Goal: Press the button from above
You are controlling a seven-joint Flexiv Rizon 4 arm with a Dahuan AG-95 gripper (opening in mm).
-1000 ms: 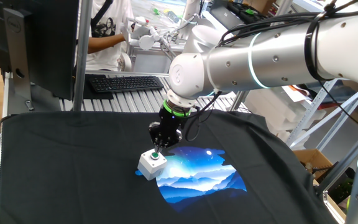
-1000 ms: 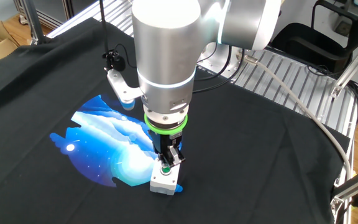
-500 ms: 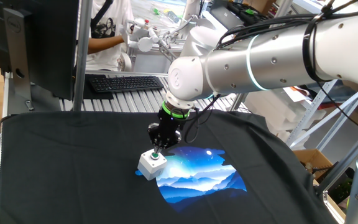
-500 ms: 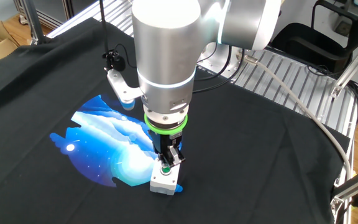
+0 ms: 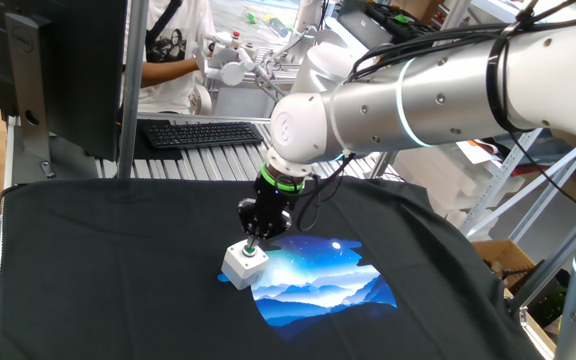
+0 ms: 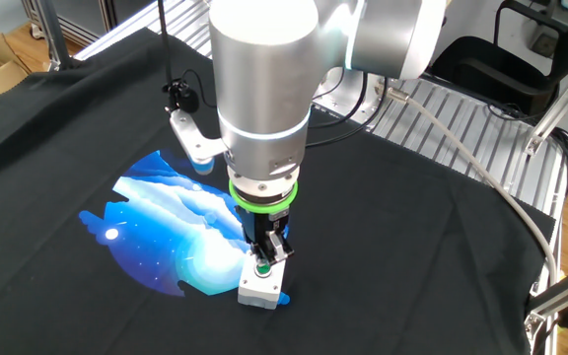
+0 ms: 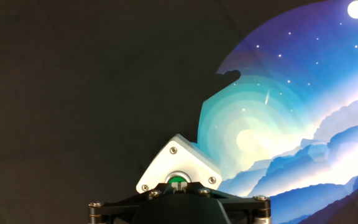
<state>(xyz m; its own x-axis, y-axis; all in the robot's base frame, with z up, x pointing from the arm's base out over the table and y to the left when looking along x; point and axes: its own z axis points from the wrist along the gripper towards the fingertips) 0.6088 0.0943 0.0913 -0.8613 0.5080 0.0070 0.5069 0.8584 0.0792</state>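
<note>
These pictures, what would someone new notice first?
Probably the big silver arm reaching down over the table, its pincer right over the green button on a small grey box. Next, the bright blue night-sky print on the black cloth, with the box at its edge.

In the hand view the gripper [image 7: 178, 200] runs off the bottom edge, but its fingertips can be seen over the button. It covers the near half of the button [image 7: 178, 181] and the near corner of the grey box [image 7: 178, 160]. In both fixed views the fingertips can be seen resting on the button.
</note>
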